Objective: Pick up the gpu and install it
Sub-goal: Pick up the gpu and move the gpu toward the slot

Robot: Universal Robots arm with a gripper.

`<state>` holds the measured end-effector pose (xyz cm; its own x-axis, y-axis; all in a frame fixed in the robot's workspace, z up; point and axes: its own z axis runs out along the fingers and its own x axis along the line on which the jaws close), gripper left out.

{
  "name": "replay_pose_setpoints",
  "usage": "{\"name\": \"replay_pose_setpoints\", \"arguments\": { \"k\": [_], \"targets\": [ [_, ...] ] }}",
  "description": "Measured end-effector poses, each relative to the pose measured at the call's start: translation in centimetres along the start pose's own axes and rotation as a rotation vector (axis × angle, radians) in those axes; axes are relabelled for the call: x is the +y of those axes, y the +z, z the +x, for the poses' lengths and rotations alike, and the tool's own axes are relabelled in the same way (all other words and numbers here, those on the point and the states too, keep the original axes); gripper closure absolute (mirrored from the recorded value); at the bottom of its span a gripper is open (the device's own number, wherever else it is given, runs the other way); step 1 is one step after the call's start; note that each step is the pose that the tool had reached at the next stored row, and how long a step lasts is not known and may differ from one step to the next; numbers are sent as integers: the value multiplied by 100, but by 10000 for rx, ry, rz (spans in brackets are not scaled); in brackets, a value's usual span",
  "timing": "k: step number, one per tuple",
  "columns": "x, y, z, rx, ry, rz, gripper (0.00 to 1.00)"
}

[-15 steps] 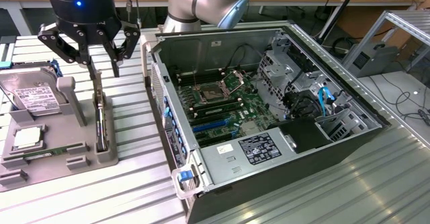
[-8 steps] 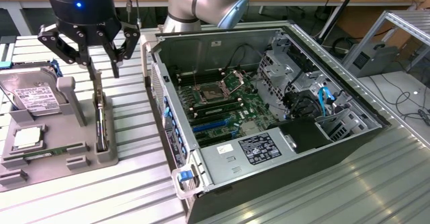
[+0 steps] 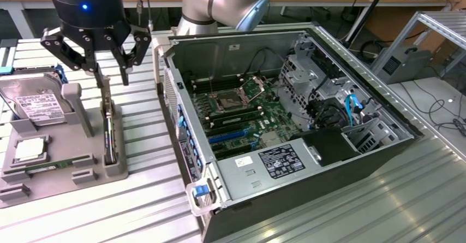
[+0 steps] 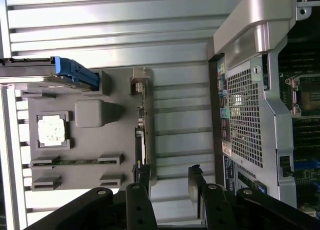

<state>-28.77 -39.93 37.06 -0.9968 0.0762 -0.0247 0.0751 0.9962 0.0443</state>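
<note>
The slatted metal table (image 3: 350,210) carries everything, and its edges run out of the picture. On it an open computer case (image 3: 218,43) lies on its side. It shows its main board (image 3: 240,117) and a labelled power supply (image 3: 273,164), but the label print is too small to read. In the wrist view the case's perforated outer wall (image 4: 245,120) is cut off at the picture's edge.

Behind the case stands the robot arm (image 3: 226,3), with its upper part cut off. The gripper (image 3: 112,82) hangs over the grey tray (image 3: 109,172) at the exterior view's left. Its fingers are partly open with nothing between them.

The gpu (image 3: 109,128) stands on edge in a slot along the tray's case-side rim. It is seen edge-on, so its faces are hidden. In the wrist view one fingertip (image 4: 145,171) lines up with the gpu (image 4: 141,135) and the other sits over bare table between tray and case. Whether that finger touches the card cannot be told.

The hard drive (image 3: 33,104) is partly cut by the frame. The processor chip (image 3: 28,149) lies flat in its pocket. The memory stick (image 3: 43,168) is barely a sliver.
</note>
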Motion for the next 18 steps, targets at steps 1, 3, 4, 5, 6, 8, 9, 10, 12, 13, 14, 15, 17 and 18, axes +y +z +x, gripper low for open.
{"name": "replay_pose_setpoints", "arguments": {
  "k": [1,3,4,5,6,8,9,10,12,13,14,15,17,18],
  "targets": [
    [-1,3,3,0,0,0,56],
    [-1,6,5,0,0,0,56],
    [-2,7,6,0,0,0,56],
    [-2,10,8,0,0,0,56],
    [-2,14,10,0,0,0,56],
    [-3,16,12,0,0,0,56],
    [-3,17,13,0,0,0,56],
    [-4,19,15,0,0,0,56],
    [-4,23,18,-1,0,0,56],
    [-4,25,19,0,0,0,56],
    [-5,32,23,0,0,0,56],
    [-6,40,25,0,0,0,56],
    [-6,43,25,0,0,0,56],
    [-6,45,26,0,0,0,56]
  ]
}}
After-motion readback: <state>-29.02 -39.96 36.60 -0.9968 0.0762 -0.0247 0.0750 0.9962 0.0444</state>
